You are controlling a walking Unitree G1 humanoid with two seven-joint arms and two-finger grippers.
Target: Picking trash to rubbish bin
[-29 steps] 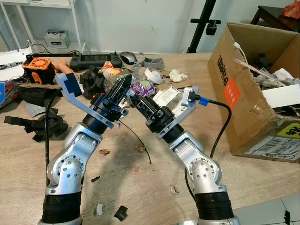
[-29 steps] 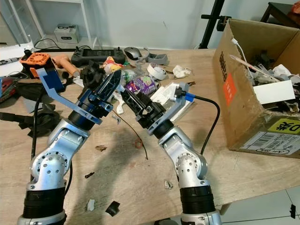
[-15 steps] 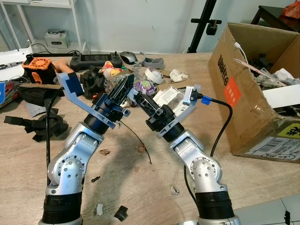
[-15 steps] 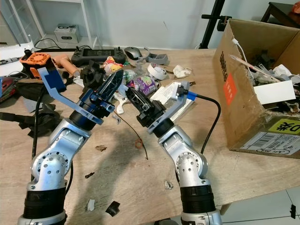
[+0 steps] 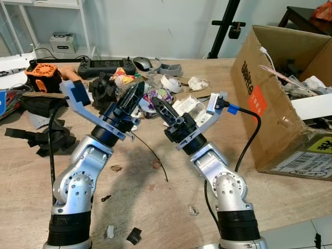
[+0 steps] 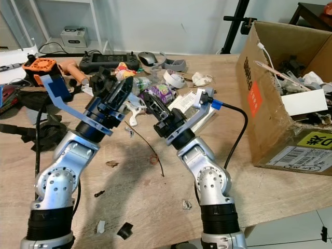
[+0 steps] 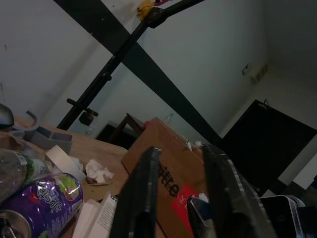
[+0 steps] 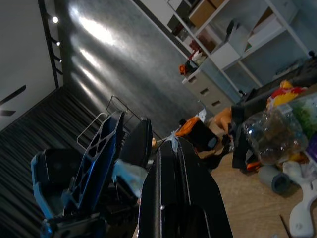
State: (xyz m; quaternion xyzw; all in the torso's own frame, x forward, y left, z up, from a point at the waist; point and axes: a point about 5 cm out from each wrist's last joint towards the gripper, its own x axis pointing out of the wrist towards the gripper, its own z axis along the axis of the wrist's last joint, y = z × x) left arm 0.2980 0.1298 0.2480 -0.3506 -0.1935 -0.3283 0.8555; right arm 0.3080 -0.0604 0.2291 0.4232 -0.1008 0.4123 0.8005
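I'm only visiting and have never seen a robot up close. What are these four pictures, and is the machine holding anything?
It is a humanoid robot with two silver arms, each ending in a gripper of two long black fingers. Two pictures come from cameras in its head, looking down at a wooden table. The other two come from cameras on its wrists, looking along the fingers.

The left gripper and right gripper are raised above the table, tips pointing toward each other. The left is slightly open, the right is shut, and only the right holds anything: a thin, pale blue piece of trash.

Behind them lies a heap of trash: a purple can, a crushed bottle, tape roll and crumpled paper. The cardboard box on the right serves as the bin.
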